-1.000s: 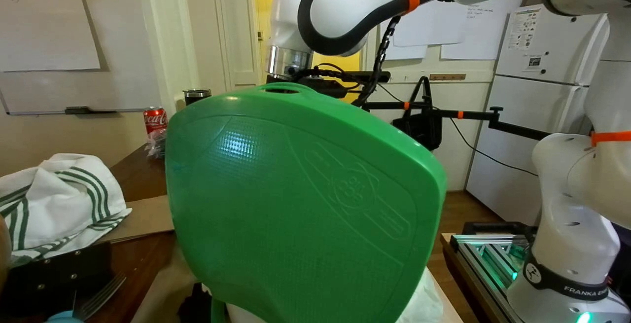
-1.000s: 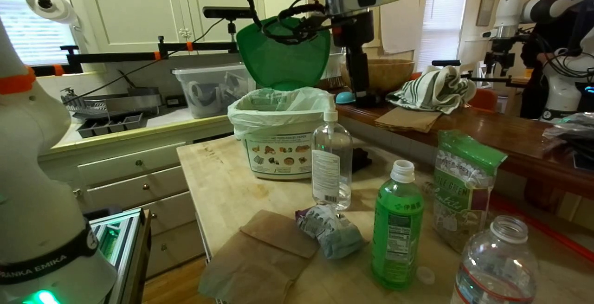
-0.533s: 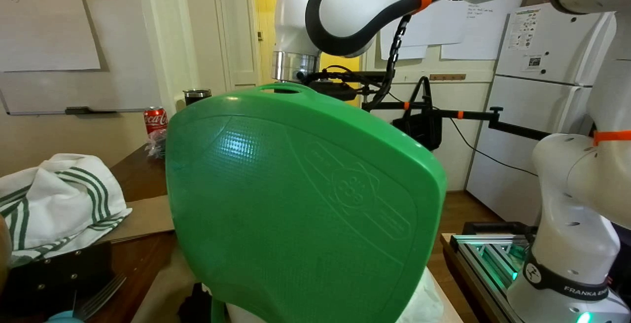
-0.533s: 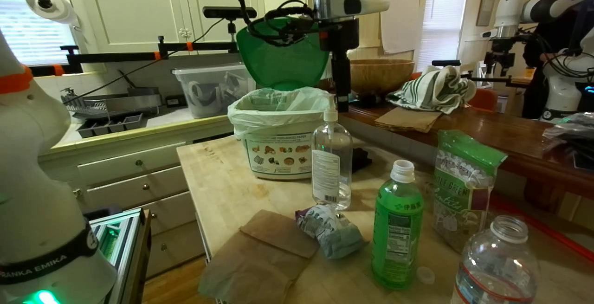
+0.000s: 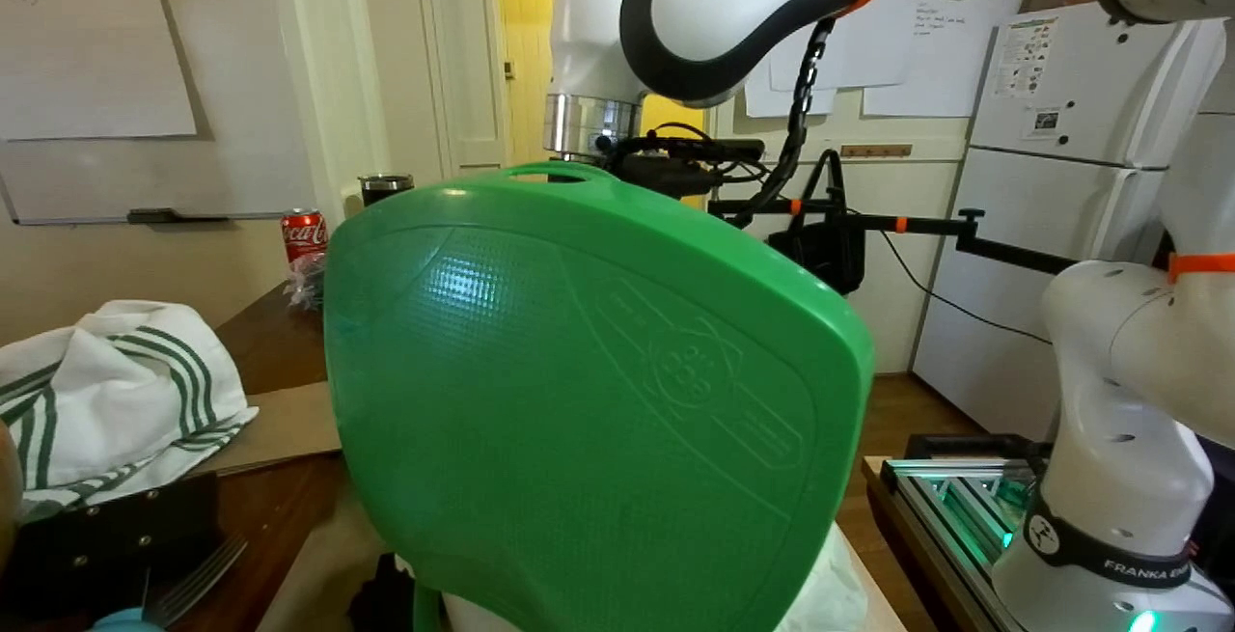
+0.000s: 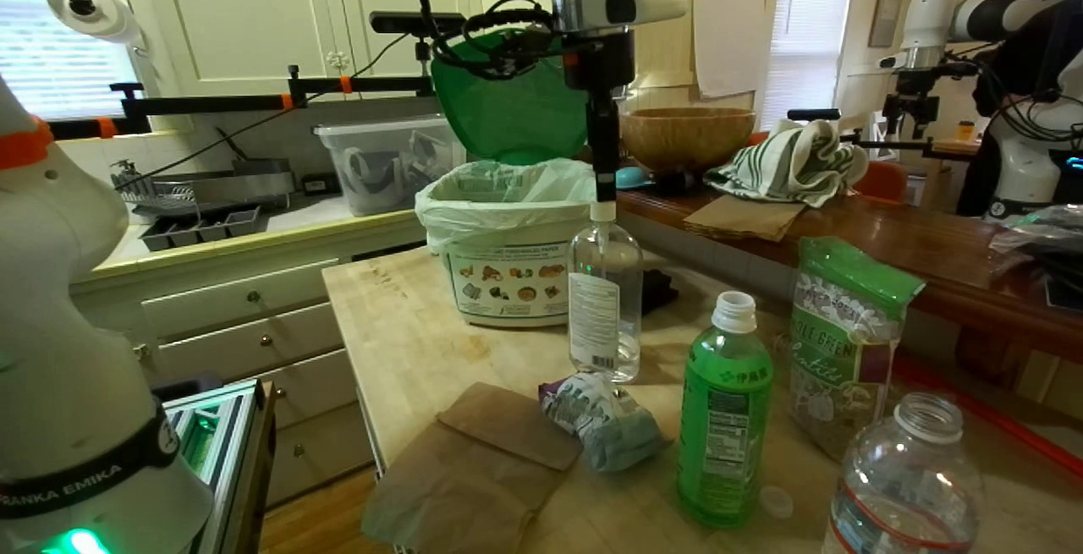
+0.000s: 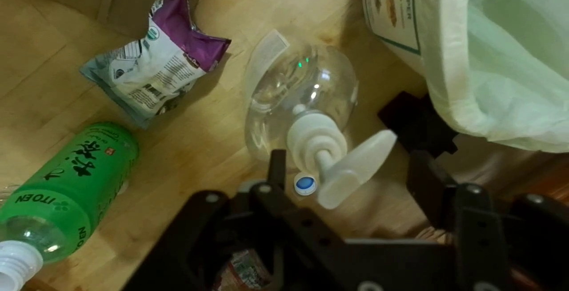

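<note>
The jaws stand apart, pointing down directly above a clear pump bottle (image 6: 605, 300) upright on the table (image 6: 406, 326); in the wrist view its white pump head (image 7: 351, 173) shows in the gap between their tips, and whether either side touches it cannot be told. A small white cap (image 7: 305, 184) with a blue centre lies lower on the table, seen through the same gap. Beyond the jaws to the right in the wrist view are a dark object (image 7: 413, 126), hard to make out, and a white bin (image 6: 512, 283) with a pale green liner (image 7: 502, 69); the bin's raised green lid (image 5: 598, 371) hides the jaws in an exterior view. Left of the jaws in the wrist view are a crumpled packet (image 7: 155, 60) and an upright green bottle (image 6: 725, 427). In an exterior view, brown paper (image 6: 486, 461) lies below and in front of the jaws, with a pouch (image 6: 846, 342) and a red-banded clear bottle (image 6: 905, 486) well to their right, and a wooden bowl (image 6: 689, 138) beyond them on that side.
</note>
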`<state>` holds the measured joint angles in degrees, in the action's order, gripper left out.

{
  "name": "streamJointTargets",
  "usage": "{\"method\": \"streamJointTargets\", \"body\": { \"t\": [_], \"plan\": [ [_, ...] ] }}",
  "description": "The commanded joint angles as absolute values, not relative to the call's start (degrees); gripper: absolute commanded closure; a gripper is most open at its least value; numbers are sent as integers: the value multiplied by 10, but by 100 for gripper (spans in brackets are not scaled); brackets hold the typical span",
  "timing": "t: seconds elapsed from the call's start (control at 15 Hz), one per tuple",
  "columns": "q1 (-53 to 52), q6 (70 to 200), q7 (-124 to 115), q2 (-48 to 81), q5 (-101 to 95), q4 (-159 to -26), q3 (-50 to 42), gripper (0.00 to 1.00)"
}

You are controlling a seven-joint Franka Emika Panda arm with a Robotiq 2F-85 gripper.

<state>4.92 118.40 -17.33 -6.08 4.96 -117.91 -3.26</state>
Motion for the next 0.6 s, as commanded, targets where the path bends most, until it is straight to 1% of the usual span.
{"method": "streamJointTargets", "body": {
  "t": [0.0, 0.07, 0.13, 0.2, 0.27, 0.53],
  "plan": [
    [46, 1171, -175, -90, 58, -1202, -32, 38],
    [46, 1173, -177, -95, 56, -1206, -31, 45],
    [47, 1174, -177, -99, 54, -1208, -30, 47],
    [47, 1174, -176, -103, 55, -1210, -29, 54],
    [47, 1174, -176, -106, 54, -1212, -29, 64],
    [48, 1178, -173, -117, 48, -1222, -28, 94]
  ]
}}
